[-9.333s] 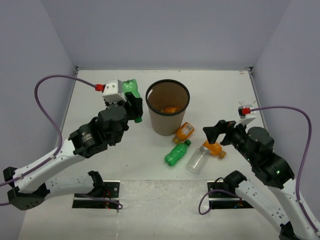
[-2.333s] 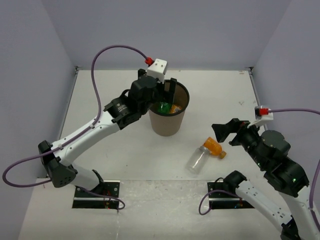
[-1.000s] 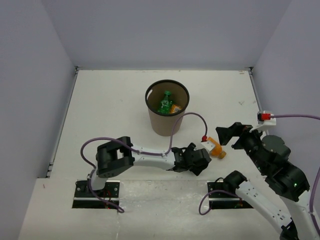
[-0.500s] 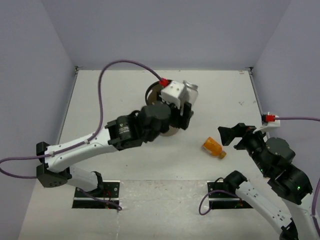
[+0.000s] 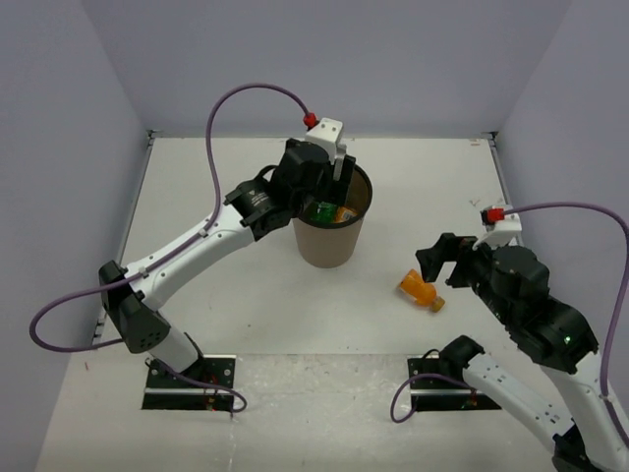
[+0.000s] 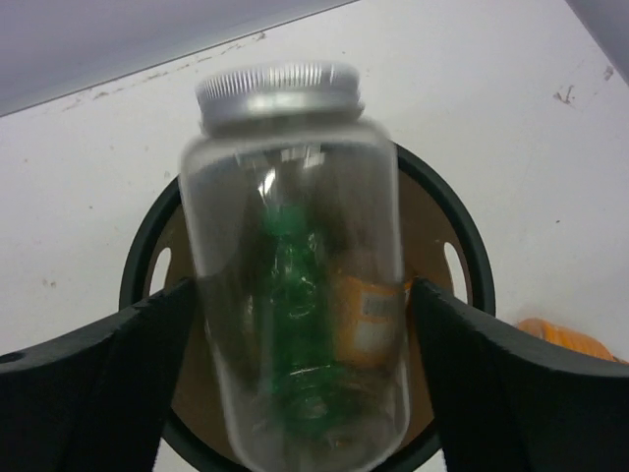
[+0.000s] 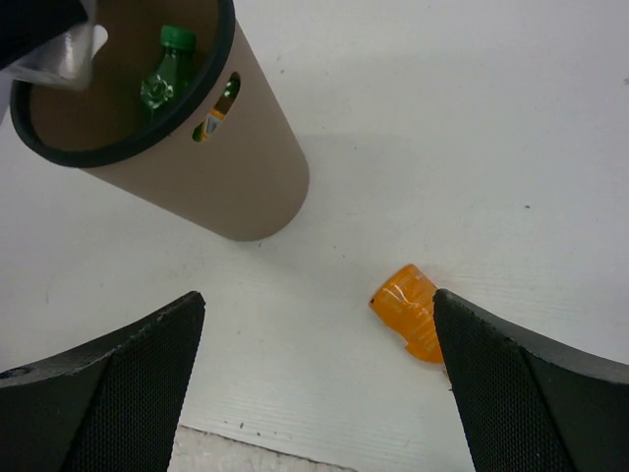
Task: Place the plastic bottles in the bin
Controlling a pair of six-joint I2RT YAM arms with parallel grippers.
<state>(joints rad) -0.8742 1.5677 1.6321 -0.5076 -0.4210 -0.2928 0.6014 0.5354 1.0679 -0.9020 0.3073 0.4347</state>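
Clear bottle [image 6: 295, 295] centred above bin [image 6: 477, 265] rim

A brown bin [image 7: 197, 167] with a dark rim filled the upper left of the frame, with a green bottle [image 7: 162, 79] inside it. An orange bottle [image 7: 408, 313] lay on the white table [image 7: 472, 147], right of centre. The dark fingers [image 7: 98, 393] of the right gripper [image 7: 314, 305] stood wide apart in the lower corners.

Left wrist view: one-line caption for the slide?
Clear bottle with a silver cap between the left gripper's open fingers, right above the bin's mouth, a green bottle inside.
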